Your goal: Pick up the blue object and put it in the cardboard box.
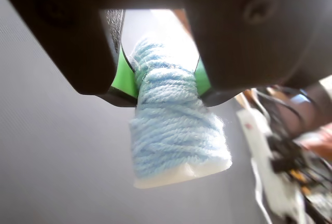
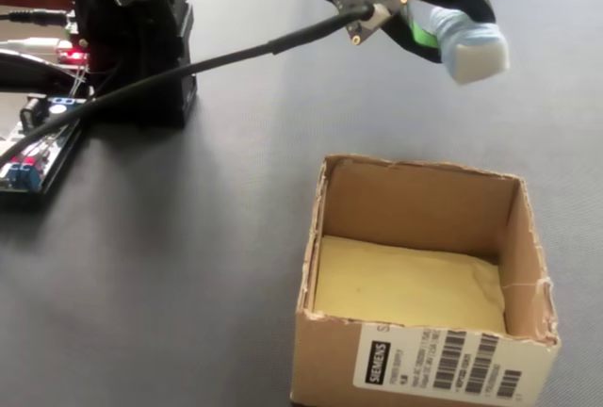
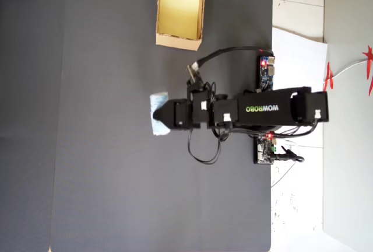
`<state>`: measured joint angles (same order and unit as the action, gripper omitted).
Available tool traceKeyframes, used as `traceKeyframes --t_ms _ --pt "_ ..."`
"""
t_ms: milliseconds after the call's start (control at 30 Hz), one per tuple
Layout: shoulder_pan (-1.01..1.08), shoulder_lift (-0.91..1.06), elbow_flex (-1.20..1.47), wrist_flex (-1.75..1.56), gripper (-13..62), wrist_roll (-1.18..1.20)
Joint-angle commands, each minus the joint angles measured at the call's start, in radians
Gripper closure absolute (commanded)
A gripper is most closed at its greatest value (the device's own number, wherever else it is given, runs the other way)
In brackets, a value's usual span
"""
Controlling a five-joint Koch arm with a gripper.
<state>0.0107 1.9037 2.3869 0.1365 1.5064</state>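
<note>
The blue object (image 1: pixel 174 115) is a pale blue lump wound with yarn, white at its lower end. My gripper (image 1: pixel 165 81) is shut on it, the green-lined jaws pinching it from both sides. In the fixed view the blue object (image 2: pixel 468 44) hangs in the air above the mat, held by the gripper (image 2: pixel 429 30), behind and above the cardboard box (image 2: pixel 415 195). The overhead view shows the blue object (image 3: pixel 157 119) poking out past the gripper (image 3: pixel 164 115), well below the cardboard box (image 3: pixel 162 37) in the picture. The box is open-topped with a yellowish inside.
A dark grey mat (image 3: pixel 87 147) covers the table. The arm's base and circuit boards (image 3: pixel 267 71) sit at the mat's right edge in the overhead view. A black cable (image 2: pixel 188 63) runs from the base (image 2: pixel 141 21) to the wrist in the fixed view.
</note>
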Motion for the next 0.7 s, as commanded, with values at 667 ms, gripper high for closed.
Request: traceKeyframes --t_ms 667 --pt "0.515 0.112 -0.126 -0.137 43.1 -0.048"
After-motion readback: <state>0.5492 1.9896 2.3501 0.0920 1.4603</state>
